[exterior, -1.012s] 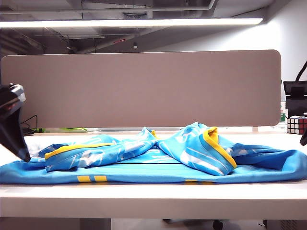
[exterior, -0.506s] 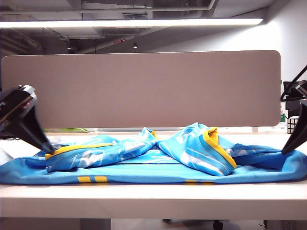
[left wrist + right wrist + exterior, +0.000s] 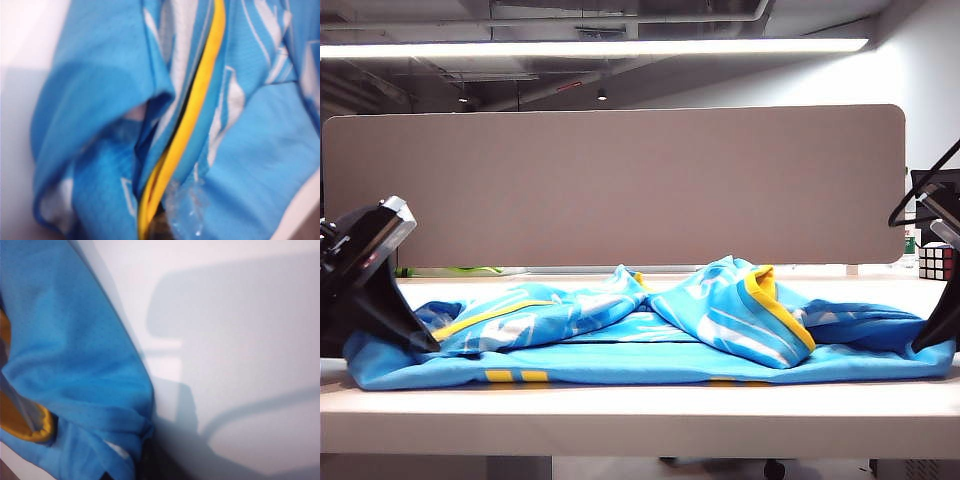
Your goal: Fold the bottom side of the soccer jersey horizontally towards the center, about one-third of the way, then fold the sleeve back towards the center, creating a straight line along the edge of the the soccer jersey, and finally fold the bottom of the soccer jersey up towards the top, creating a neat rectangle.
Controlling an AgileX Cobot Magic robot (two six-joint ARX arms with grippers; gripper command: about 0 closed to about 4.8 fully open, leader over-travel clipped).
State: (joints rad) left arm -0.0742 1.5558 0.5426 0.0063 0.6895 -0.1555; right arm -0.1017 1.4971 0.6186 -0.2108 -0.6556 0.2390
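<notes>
The soccer jersey [image 3: 650, 340] lies crumpled across the white table [image 3: 640, 410], sky-blue with white streaks and yellow bands [image 3: 485, 318]. My left gripper [image 3: 424, 344] is down at the jersey's left end. In the left wrist view this gripper [image 3: 160, 231] is shut on bunched blue cloth right by the yellow band [image 3: 190, 115]. My right gripper [image 3: 922, 345] sits at the jersey's right end. In the right wrist view it [image 3: 145, 462] is shut on a gathered fold of the jersey [image 3: 75, 355]. The fingertips are mostly hidden by cloth in both wrist views.
A tall grey partition [image 3: 620, 185] runs behind the table. A Rubik's cube [image 3: 938, 262] stands at the back right, beyond the right arm. Bare white tabletop [image 3: 240, 365] lies beside the jersey's right end. The table's front edge is close below the jersey.
Both grippers have come down and inward onto the jersey's two ends and closed from open. The jersey's left end has been drawn in from the picture's edge.
</notes>
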